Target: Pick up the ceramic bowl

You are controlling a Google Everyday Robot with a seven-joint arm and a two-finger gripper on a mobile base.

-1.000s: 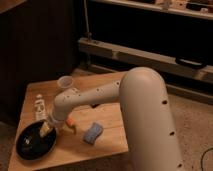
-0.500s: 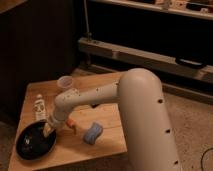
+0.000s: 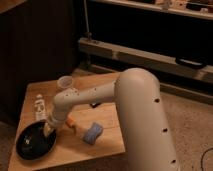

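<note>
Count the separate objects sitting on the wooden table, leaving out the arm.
6: ceramic bowl front-left under the gripper; white bottle left; pale cup at back; orange item and blue sponge centre; small dark item just behind the arm. The arm may hide others.

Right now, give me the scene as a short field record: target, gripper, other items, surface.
target: ceramic bowl, glossy black, on the front-left corner of the wooden table
gripper: gripper lowered at the bowl's right rim; grasp not discernible
arm: white arm reaching across the table from the right
other items: pale cup at the back; white bottle lying behind the bowl; blue sponge to the bowl's right; small orange item beside the gripper; small dark item just behind the arm
bowl state: resting on the table
</note>
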